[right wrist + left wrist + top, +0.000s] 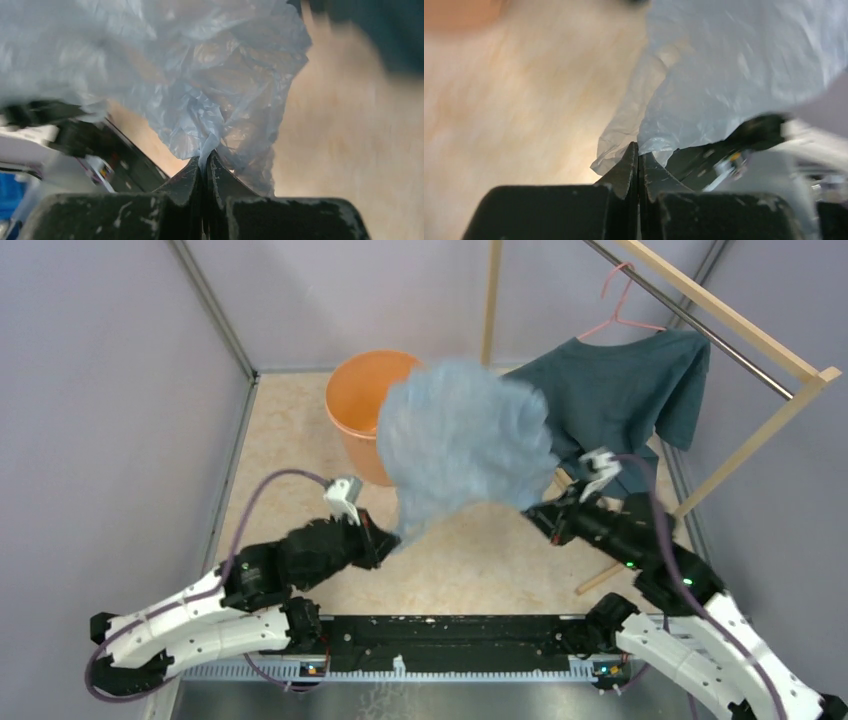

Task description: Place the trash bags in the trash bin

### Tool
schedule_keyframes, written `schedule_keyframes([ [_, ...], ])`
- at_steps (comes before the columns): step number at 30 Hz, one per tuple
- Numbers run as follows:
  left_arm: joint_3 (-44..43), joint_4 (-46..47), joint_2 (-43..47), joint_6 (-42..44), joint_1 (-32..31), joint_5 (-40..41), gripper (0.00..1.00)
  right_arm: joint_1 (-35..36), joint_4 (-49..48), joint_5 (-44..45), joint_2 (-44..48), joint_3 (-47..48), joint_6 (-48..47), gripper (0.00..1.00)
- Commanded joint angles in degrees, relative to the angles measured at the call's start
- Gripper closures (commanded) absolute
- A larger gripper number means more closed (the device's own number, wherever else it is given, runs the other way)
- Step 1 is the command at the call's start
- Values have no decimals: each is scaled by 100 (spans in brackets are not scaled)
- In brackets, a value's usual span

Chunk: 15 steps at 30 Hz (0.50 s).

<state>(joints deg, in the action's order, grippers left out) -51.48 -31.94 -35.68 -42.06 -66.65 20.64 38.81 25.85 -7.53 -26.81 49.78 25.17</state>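
The pale blue trash bag (460, 440) billows in the air between my two arms, blurred, in front of the orange trash bin (362, 405) and covering its right side. My left gripper (388, 540) is shut on the bag's lower left edge; in the left wrist view the film (704, 75) runs up from the closed gripper (639, 152). My right gripper (545, 508) is shut on the bag's lower right edge; in the right wrist view the film (200, 75) is pinched at the closed gripper (204, 159).
A dark teal T-shirt (620, 400) hangs on a pink hanger (620, 310) from a wooden rack (760, 350) at the back right, close behind my right gripper. Grey walls enclose the beige floor (290, 460) on both sides.
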Motion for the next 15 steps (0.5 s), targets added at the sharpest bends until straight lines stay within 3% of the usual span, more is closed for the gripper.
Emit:
schedule_keyframes([
  [1,1298,-1093,1148,-1858,-6,73,100,-25,652,374,170,-1190,1231,100],
  [4,1667,867,1708,-1033,-6,-161,100,-22,-320,21,-389,-753,838,100],
  [6,993,1546,1232,-168,-6,-158,100,-30,-306,-249,-1284,338,158,100],
  [10,-2575,586,-985,1471,-6,-1084,100,-19,428,-1044,-2635,3263,-1007,100],
  [12,-3828,273,-1774,1829,-6,-1637,100,-19,119,-1214,-2565,3782,-1014,100],
  [14,-3951,411,-1807,1917,-6,-1679,100,-15,-459,-1276,-2160,3427,-941,100],
  [15,-3549,552,-1675,1894,-6,-1440,100,-21,-688,-1169,-1811,3036,-913,100],
])
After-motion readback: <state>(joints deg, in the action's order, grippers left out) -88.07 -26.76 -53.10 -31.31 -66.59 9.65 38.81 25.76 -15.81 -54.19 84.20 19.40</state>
